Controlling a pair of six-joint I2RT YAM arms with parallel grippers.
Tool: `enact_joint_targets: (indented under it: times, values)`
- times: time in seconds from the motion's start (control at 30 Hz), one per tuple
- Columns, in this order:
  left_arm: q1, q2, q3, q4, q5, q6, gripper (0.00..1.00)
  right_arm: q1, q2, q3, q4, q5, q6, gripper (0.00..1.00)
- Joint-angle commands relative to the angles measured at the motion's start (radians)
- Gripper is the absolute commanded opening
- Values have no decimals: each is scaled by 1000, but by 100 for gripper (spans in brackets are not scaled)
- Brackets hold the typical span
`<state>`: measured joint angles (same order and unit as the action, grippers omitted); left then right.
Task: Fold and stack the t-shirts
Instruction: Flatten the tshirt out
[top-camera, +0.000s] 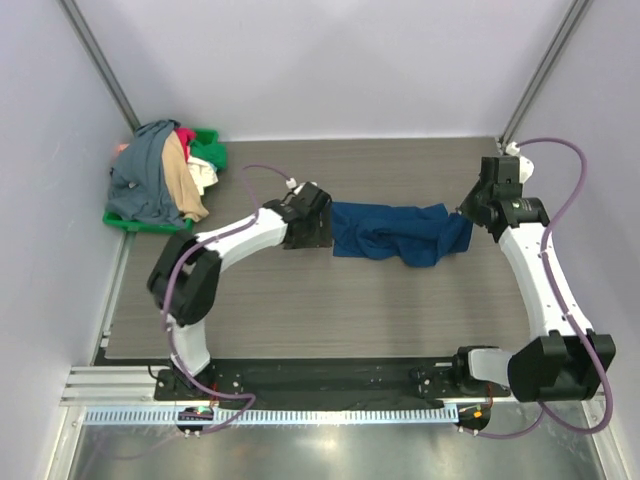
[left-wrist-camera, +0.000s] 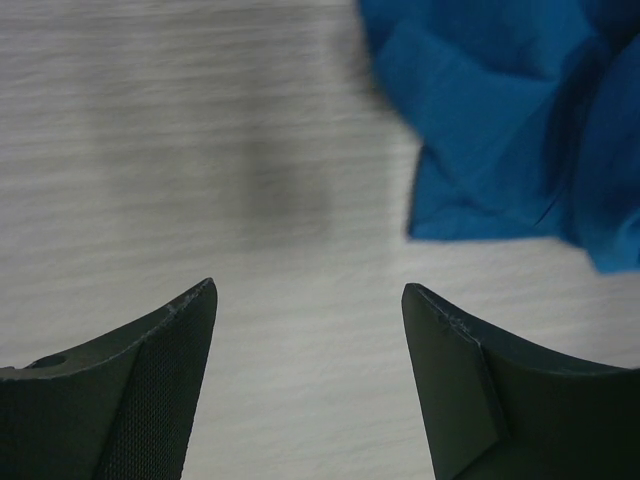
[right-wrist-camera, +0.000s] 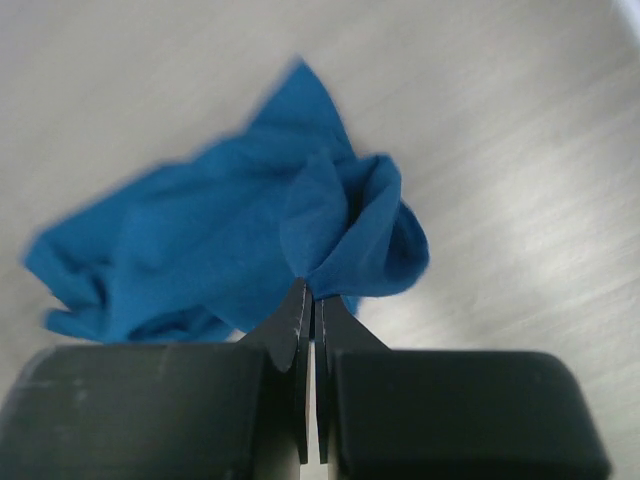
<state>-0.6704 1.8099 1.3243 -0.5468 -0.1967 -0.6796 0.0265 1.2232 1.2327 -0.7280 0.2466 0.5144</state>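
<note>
Right gripper (right-wrist-camera: 311, 288) pinches a fold of the crumpled blue t-shirt (top-camera: 395, 232), centre frame. Left gripper (left-wrist-camera: 310, 292) hangs spread beside its other end. Soft, light cloth, probably best gripped at a corner.

One blue t-shirt (top-camera: 400, 232) lies apart on the one table (top-camera: 330, 310). One green tray (top-camera: 125, 222) bears a heap showing at least four more: grey t-shirt (top-camera: 145, 170), tan t-shirt (top-camera: 180, 180), white t-shirt (top-camera: 203, 178), pink t-shirt (top-camera: 185, 135). Two robot tools: left end effector (left-wrist-camera: 310, 290), right end effector (right-wrist-camera: 310, 287).
</note>
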Motion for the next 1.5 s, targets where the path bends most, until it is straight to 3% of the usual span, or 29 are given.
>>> enact_joint_targets:
  times: [0.0,0.3,0.47,0.53,0.6,0.77,0.93,1.03,1.17,1.3,1.37,1.4,1.47]
  values:
    - [-9,101,111,86,43,-49,75,-42,-21,-38,48,-84,13,1]
    - [-12,318,266,128,118,-98,75,-48,21,-38,79,-178,21,1]
    - [-21,400,294,183,181,-127,54,-48,39,-39,102,-196,26,1]
    - [-21,416,312,212,228,-136,30,-48,42,-39,114,-207,30,1]
    - [-21,399,331,199,224,-133,0,-46,45,-24,114,-220,32,1]
    - [-12,192,329,70,-10,-52,0,-46,24,74,92,-233,42,1]
    - [69,-55,441,-142,-125,26,0,-48,10,333,10,-202,42,1]
    - [141,-138,614,-269,-126,84,0,-50,4,474,-56,-140,23,1]
    - [247,-109,876,-430,-98,147,0,-50,-4,556,-94,-69,1,1]
    - [362,-77,860,-504,-14,167,2,-48,-13,441,-97,-18,-5,1]
    - [405,-66,787,-496,9,173,11,-50,-22,366,-85,8,6,1]
    - [413,-54,695,-475,23,181,33,-51,-28,276,-71,13,10,1]
    - [427,-23,624,-466,78,208,62,-53,-39,179,-13,0,29,1]
